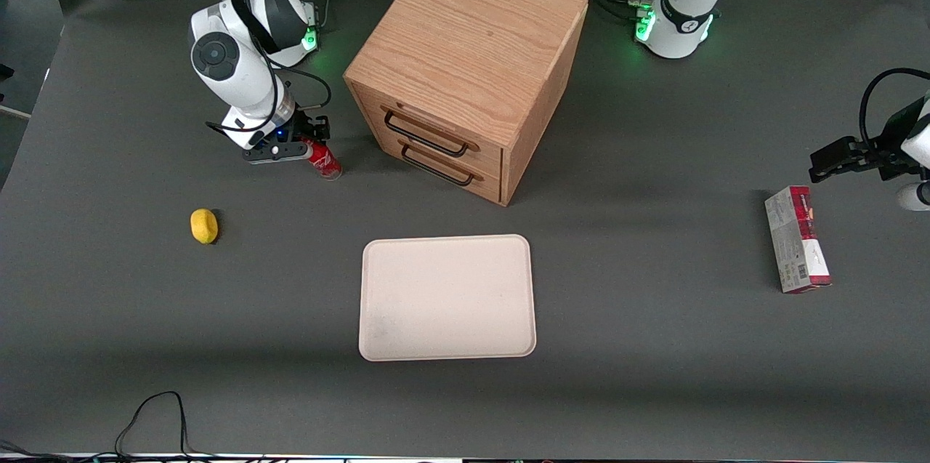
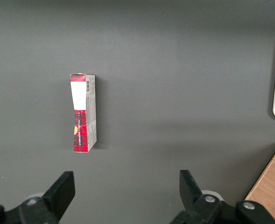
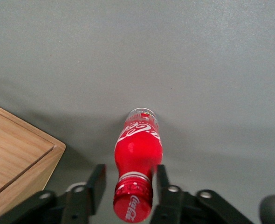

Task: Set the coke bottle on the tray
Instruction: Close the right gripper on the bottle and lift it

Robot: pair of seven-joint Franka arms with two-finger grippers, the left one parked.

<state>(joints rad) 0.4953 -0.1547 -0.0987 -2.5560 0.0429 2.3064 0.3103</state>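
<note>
Wooden drawer cabinet (image 1: 465, 70) sits mid-table toward the edge farthest from the front camera, so the tray (image 1: 447, 297) in front of its drawers has open approach from above. Tray is bare, task not done yet. Coke bottle (image 1: 325, 160) stands on the mat beside the cabinet, toward the working arm's end, farther from the camera than the lemon (image 1: 204, 225). Gripper (image 3: 128, 179) is down at the bottle, fingers straddling the neck just under the cap (image 3: 133, 204); still closing on it, not yet ready to lift.
</note>
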